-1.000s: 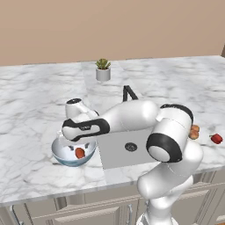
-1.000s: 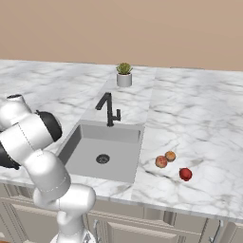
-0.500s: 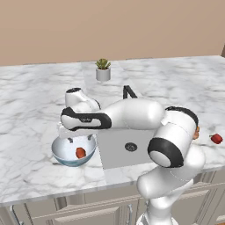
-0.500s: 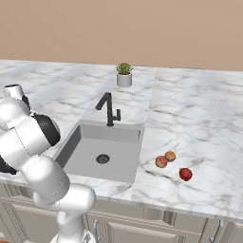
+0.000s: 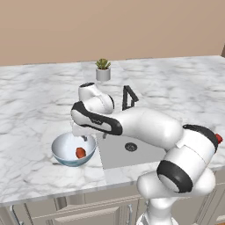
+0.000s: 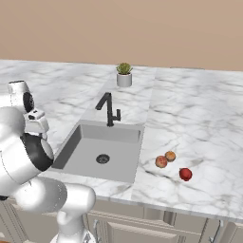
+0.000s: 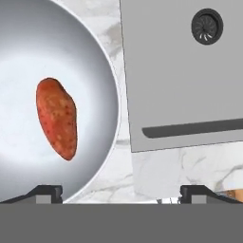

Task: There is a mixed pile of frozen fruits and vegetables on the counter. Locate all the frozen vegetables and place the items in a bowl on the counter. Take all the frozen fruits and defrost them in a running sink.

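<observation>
1. Compared with a second ago, the arm in the left base view has shifted right: then its hand sat low over the bowl (image 5: pixel 61 156), now it is just over the right rim of the bowl near the middle left of the frame.
2. The orange-red vegetable (image 5: pixel 80 152) lies loose inside the bowl at the lower left of the left base view, as it did a second ago; nothing touches it.
3. In the hand view the same vegetable (image 7: pixel 57 124) is an elongated lump lying in the left half of the frame on the pale floor of the bowl (image 7: pixel 108 71).
4. The gripper (image 7: pixel 121 192) is spread wide: its two dark fingertips stand far apart at the bottom of the hand view, one at the lower left, one at the lower right, with nothing between them and nothing touched.
5. The sink (image 7: pixel 180 85) fills the upper right of the hand view, just beside the bowl, its dark drain (image 7: pixel 207 26) near the top right corner.
6. In the right base view the sink (image 6: pixel 85 156) is at centre, and right of it on the counter (image 6: pixel 199 118) lie two peach fruits (image 6: pixel 161 162) (image 6: pixel 170 155), close together, and the dark red vegetable (image 6: pixel 185 174) a little further right.
</observation>
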You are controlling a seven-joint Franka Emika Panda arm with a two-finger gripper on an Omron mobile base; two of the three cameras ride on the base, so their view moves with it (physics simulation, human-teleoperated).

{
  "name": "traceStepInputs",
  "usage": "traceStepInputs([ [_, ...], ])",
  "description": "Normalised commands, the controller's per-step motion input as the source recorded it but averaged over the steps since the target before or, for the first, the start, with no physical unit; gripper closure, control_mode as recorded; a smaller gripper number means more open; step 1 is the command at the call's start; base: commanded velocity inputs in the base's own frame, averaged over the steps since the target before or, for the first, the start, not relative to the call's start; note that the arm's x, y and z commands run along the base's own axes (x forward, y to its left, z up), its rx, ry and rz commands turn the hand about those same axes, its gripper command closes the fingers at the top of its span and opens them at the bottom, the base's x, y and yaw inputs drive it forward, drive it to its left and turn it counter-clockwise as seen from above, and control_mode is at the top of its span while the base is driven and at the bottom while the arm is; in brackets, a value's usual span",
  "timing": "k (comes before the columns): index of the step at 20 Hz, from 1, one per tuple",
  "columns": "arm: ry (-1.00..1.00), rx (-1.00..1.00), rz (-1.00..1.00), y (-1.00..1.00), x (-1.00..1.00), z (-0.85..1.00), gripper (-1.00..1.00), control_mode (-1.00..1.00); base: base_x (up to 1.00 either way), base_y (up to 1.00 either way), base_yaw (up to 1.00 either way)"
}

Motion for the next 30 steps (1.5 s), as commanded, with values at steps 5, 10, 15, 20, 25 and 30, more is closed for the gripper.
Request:
traceStepInputs([
  [5, 0.00, -0.04, -0.01, -0.61, -0.01, 0.21, -1.00, -1.00, 0.00, 0.00, 0.00],
  [10, 0.00, -0.01, 0.00, -0.54, 0.03, 0.04, -1.00, -1.00, 0.00, 0.00, 0.00],
  [15, 0.00, 0.00, 0.00, -0.60, 0.01, -0.04, -1.00, -1.00, 0.00, 0.00, 0.00],
  [20, 0.00, 0.00, -0.02, -0.57, -0.14, 0.00, -1.00, -1.00, 0.00, 0.00, 0.00],
  [25, -0.02, 0.00, -0.01, -0.74, -0.13, 0.00, -1.00, -1.00, 0.00, 0.00, 0.00],
  [30, 0.00, 0.00, -0.01, -0.76, -0.09, -0.01, -1.00, -1.00, 0.00, 0.00, 0.00],
])
